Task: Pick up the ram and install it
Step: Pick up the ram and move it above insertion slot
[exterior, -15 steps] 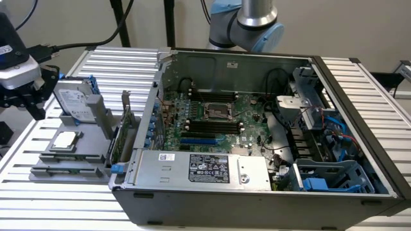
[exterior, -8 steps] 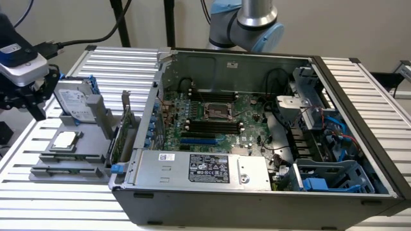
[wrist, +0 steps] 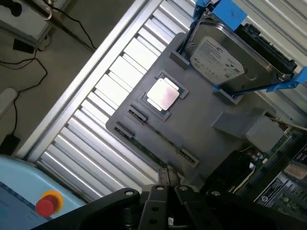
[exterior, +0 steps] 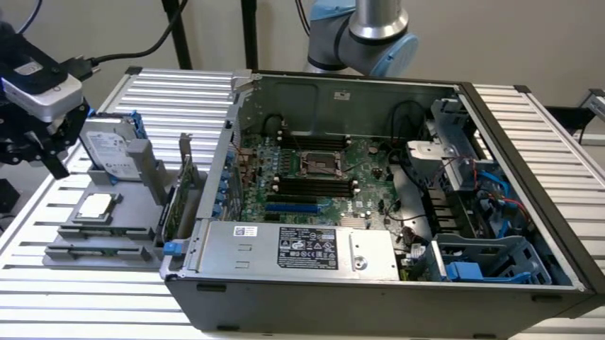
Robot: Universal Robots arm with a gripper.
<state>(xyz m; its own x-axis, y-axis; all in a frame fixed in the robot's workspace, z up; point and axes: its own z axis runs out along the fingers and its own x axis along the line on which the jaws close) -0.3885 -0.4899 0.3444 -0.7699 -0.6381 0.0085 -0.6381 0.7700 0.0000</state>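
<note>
Soft, even light is filling both views; the ribbed worktop (wrist: 120, 72) is glaring white in the wrist view; the processor chip (wrist: 163, 94) is shining; the end effector (wrist: 168, 178) is reading dark; the computer case (exterior: 378, 304) is shadowing its own interior.

A beige wall (exterior: 529, 42) stands behind the ribbed metal table (exterior: 76, 297); black cables (wrist: 24, 61) cross the dull floor (wrist: 48, 100).

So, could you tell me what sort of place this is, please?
Probably a robotics lab bench for computer assembly: an open computer case sits on a slatted aluminium table, a grey fixture beside it holds a hard drive and a processor, with a robot arm behind.
</note>
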